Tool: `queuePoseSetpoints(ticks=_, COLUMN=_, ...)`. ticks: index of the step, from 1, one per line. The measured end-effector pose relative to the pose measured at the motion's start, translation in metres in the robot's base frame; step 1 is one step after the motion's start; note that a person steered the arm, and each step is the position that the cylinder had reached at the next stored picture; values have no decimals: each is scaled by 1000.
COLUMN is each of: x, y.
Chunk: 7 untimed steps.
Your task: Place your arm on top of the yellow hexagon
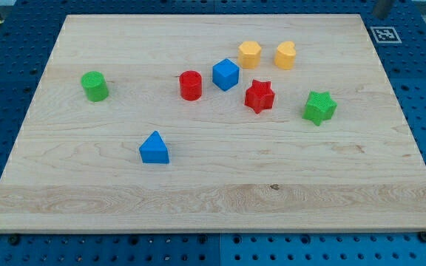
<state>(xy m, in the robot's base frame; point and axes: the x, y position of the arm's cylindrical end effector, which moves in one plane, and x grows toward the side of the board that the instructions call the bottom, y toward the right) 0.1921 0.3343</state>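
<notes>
**Tip at the far right corner, yellow hexagon at the far side**

My tip shows at the top edge, just past the desk's far right corner, but I cannot tell any state of fingers. The yellow plastic hexagon (249, 53) sits far on the pale wooden desk (198, 199), just left of a yellow block (285, 55), perhaps heart-shaped. The blue cube (225, 74) lies just nearer, the red star (259, 96) nearer and right.
</notes>
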Motion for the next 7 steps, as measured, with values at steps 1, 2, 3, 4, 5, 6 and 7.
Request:
queuePoseSetpoints(ticks=1, x=2, y=-21)
queuePoseSetpoints(ticks=2, x=36, y=-64)
queuePoseSetpoints(ticks=3, x=39, y=-101)
queuePoseSetpoints(ticks=4, x=35, y=-114)
queuePoseSetpoints(ticks=5, x=33, y=-131)
queuePoseSetpoints(ticks=6, x=33, y=-134)
queuePoseSetpoints(ticks=7, x=33, y=-134)
